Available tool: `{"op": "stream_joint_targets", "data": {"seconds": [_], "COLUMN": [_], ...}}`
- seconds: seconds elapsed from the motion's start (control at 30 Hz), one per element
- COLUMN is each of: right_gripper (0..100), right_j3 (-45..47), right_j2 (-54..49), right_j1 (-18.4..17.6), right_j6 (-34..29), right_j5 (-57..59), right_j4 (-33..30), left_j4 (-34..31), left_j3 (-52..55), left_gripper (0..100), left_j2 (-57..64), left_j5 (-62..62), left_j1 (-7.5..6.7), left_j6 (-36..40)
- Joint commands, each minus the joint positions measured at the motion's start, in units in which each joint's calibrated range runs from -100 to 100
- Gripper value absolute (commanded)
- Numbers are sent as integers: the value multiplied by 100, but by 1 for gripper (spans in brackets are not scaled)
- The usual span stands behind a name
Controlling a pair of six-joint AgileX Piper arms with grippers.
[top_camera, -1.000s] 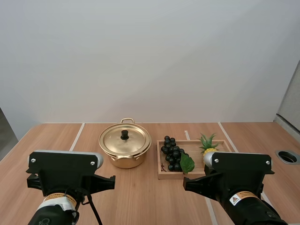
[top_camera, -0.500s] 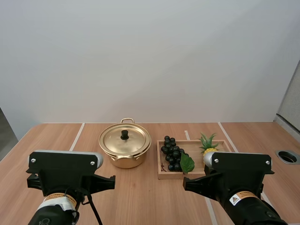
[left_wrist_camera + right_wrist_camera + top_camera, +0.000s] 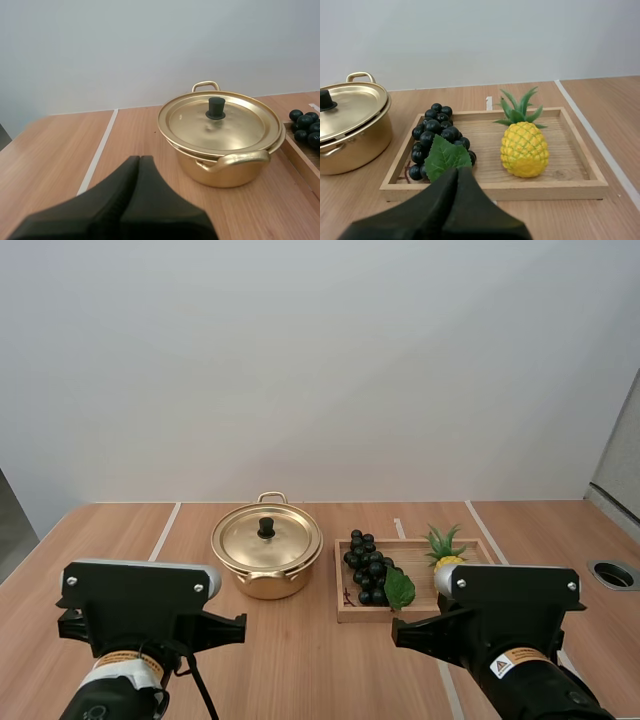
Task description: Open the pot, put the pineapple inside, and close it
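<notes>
My left gripper (image 3: 138,161) sits low over the table (image 3: 120,530), short of the pot (image 3: 266,575), with its fingers pressed together into one dark wedge and nothing between them. The step in hand, as I judge it, is opening the pot: the lid (image 3: 220,125) is seated squarely on the rim, with its small black knob (image 3: 216,107) upright at the centre. I would spread the fingers first and bring them down straight over the knob. Then I would pinch it low on its stem and lift vertically, so the lid does not drag the pot sideways toward the wooden tray (image 3: 492,190), which lies just beside it. The lid should be set down on the bare wood to the pot's left, well clear of the tray. On the tray, the bunch of grapes (image 3: 436,134) with its green leaf (image 3: 446,156) lies at the pot's end. The pineapple (image 3: 524,149) stands upright further right, apart from the grapes, with room for fingers on both flanks. My right gripper (image 3: 457,172) is likewise closed and empty, hovering in front of the tray's near wall. The inside of the pot is hidden under the lid. In the high view the right arm's housing covers the lower part of the pineapple, and both arms' housings hide their own fingers.
</notes>
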State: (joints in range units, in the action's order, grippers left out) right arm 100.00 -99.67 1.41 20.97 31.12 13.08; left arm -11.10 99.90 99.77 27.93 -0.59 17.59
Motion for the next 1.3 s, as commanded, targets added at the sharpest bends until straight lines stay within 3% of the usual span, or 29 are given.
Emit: {"op": "stream_joint_targets", "data": {"seconds": [0.0, 0.17, 0.33, 0.4, 0.5, 0.6, 0.7, 0.8, 1.0, 1.27], "right_gripper": [0, 0, 0, 5, 9, 9, 9, 8, 8, 0], "right_j3": [0, 0, 0, 0, -117, -669, -1234, -2545, -4486, -6982], "right_j2": [-33, -33, -33, -33, -33, -33, -33, 54, 967, 2630], "right_j1": [22, 22, 22, 22, 22, 22, 22, 22, 70, 408], "right_j6": [-5, 15, 57, 57, 57, 194, 454, 1059, 1191, 1148], "right_j5": [-1311, -4010, -7289, -8531, -9089, -8465, -7610, -5774, -4095, -654], "right_j4": [-367, -1230, -1252, -1252, -1252, -825, -305, 355, 416, 416], "left_j4": [-70, -417, -391, -351, 14, 583, 709, 709, 709, 709], "left_j3": [10, 10, -271, -565, -1150, -1947, -2928, -3717, -5419, -7808], "left_gripper": [0, 0, 0, 0, 0, 0, 0, 0, 0, 0], "left_j2": [23, 23, 23, 23, 23, 23, -156, -517, -1592, -3205], "left_j5": [-882, -2724, -5305, -5876, -6091, -5303, -4473, -4400, -3932, -570], "left_j1": [-18, -57, -82, -82, -82, -82, -82, -82, -31, 31], "left_j6": [-193, -656, -656, -656, -656, -656, -656, -656, -656, -582]}}
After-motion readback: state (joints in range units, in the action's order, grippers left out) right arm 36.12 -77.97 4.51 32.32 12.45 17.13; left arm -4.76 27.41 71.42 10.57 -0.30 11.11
